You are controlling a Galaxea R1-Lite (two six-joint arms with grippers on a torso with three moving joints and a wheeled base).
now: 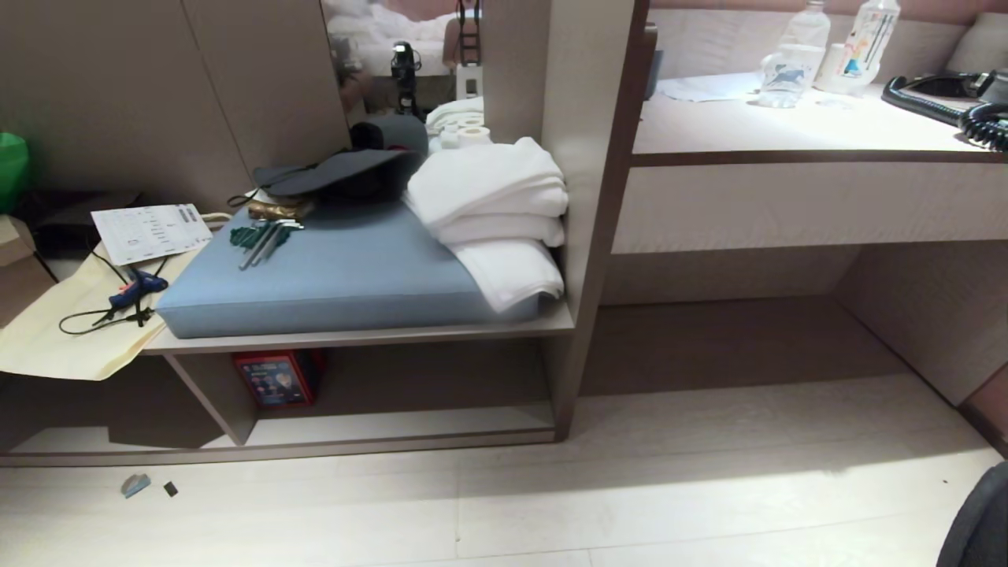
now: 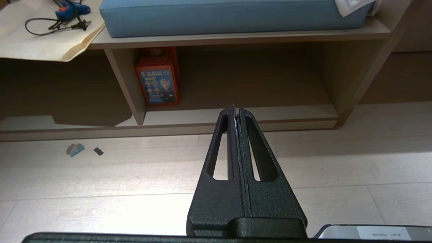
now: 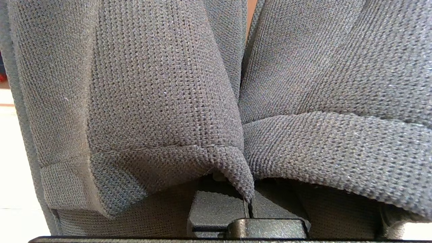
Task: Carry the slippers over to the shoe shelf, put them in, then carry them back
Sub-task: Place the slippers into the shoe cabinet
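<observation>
Slippers [image 3: 216, 101], dark grey knit, fill the right wrist view, pinched by the right gripper [image 3: 249, 202], whose jaws are pressed together on the fabric. The left gripper [image 2: 235, 109] hangs empty above the floor, jaws pressed together, facing the shoe shelf [image 1: 394, 433]. Inside that low cubby, a red box [image 1: 276, 378] stands at the far left, beside the divider; the rest of its base is bare. On the shelf above lie a blue cushion [image 1: 339, 276] and folded white towels [image 1: 496, 213]. Held by fabric alone, the pair may slip free or snag the shelf edge going in.
</observation>
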